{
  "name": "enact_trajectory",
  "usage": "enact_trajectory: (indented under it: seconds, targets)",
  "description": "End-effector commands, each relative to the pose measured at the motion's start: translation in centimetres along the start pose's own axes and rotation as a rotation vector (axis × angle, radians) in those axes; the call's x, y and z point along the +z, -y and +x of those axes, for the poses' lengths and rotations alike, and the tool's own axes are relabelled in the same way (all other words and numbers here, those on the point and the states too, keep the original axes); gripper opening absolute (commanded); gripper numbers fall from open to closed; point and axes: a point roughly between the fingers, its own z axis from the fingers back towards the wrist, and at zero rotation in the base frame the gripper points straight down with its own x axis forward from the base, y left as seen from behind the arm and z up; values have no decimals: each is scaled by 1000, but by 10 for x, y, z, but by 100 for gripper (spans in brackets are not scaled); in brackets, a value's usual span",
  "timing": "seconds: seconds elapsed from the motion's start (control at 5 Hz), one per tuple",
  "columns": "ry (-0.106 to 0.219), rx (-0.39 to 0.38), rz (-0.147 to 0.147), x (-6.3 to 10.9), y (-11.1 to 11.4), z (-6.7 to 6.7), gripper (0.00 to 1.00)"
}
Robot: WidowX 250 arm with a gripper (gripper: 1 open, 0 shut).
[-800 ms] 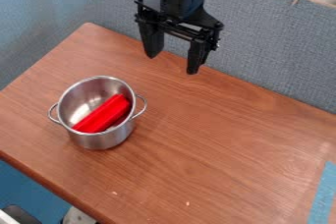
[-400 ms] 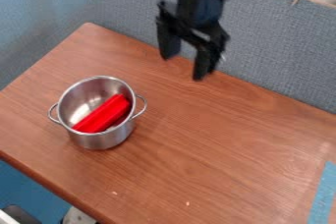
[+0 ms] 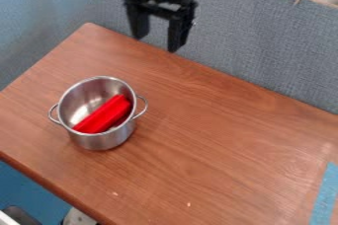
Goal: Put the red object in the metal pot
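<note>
Gripper [image 3: 161, 34] had shifted left and back along the table [image 3: 224, 140] edge, jaws spread and empty, red object [image 3: 105, 114] unmoved inside metal pot [image 3: 97, 113]

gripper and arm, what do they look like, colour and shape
The gripper is black all over, with two long, straight fingers reaching down from a wider black crossbar. Above it, the arm is a dark, blocky column that runs out of the top of the picture. No cables, stickers or markings can be made out at this size.

Soft, even light; low-resolution picture with slight blur throughout.
</note>
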Motion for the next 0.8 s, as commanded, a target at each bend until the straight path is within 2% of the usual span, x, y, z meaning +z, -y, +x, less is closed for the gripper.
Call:
enact_trajectory:
  seconds: [0.0,0.2,0.4,0.6]
  targets:
    - [79,103,9,29,-2,-14,100]
    - [86,-17,22,-10,29,-10,100]
    - [85,-141,26,-41,55,-7,0]
    - [72,-72,18,-53,70,18,100]
